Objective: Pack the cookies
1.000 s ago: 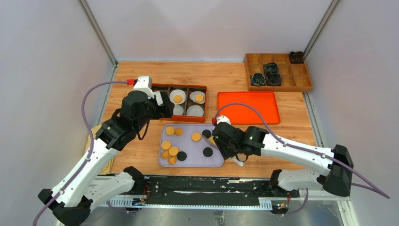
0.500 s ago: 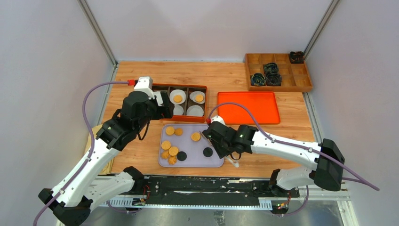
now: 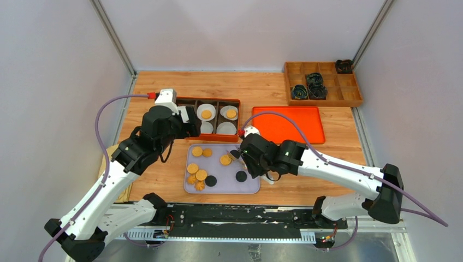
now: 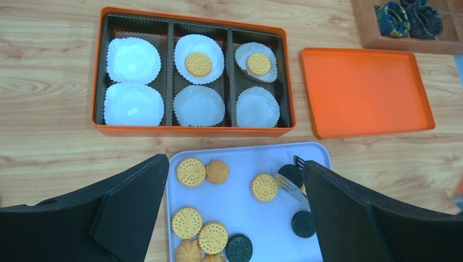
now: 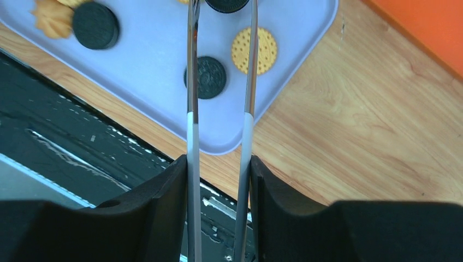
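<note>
Several golden and black cookies (image 3: 201,174) lie on a lavender tray (image 3: 229,188), which also shows in the left wrist view (image 4: 240,210). An orange box (image 3: 208,100) holds white paper cups, and two cups hold a golden cookie (image 4: 198,64). My right gripper (image 3: 256,166) (image 5: 218,161) is shut on metal tongs (image 5: 193,82). The tong tips grip a black cookie (image 5: 226,4) (image 4: 289,173) lifted from the tray's far right corner. My left gripper (image 3: 192,123) (image 4: 233,164) is open and empty, above the left part of the orange box.
An orange flat lid (image 3: 288,124) lies right of the box. A wooden compartment box (image 3: 322,83) with dark objects stands at the back right. A black metal rail (image 3: 235,221) runs along the table's near edge.
My right arm has swung the tongs left and away from me, lifting the black cookie from the tray's far right. The left arm has not moved.
</note>
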Robot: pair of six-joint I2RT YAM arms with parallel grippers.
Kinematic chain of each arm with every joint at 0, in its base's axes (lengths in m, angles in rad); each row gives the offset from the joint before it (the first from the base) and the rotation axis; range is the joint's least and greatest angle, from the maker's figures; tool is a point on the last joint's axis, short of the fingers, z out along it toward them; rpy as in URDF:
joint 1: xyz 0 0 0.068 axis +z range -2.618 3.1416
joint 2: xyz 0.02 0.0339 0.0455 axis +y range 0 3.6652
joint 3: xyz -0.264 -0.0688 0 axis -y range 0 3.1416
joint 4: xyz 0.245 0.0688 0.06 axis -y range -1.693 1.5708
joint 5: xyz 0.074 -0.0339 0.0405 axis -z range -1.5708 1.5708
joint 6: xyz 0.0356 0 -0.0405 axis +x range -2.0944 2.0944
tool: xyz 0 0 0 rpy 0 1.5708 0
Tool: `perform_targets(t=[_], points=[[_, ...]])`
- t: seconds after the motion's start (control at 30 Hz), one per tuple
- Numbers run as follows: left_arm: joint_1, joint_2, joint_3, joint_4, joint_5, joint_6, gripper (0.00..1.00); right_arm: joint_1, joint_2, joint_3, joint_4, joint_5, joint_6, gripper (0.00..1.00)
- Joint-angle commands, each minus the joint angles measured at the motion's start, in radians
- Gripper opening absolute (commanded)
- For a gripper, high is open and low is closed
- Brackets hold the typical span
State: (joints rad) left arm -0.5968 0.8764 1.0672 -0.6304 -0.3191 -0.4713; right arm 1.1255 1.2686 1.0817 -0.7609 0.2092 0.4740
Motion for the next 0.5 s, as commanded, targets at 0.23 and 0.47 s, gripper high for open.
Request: perform_targets(t=[0.23, 0.47], points=[[0.027, 0.024, 0.142, -0.072, -0.14, 0.019, 1.0, 0.002, 0.061, 0.232, 0.086, 0.087, -0.126, 0.0], [0.183, 0.053, 0.237, -0.091, -0.053, 0.018, 1.0, -0.055, 0.317, 0.473, 0.159, 0.031, -0.218, 0.0]])
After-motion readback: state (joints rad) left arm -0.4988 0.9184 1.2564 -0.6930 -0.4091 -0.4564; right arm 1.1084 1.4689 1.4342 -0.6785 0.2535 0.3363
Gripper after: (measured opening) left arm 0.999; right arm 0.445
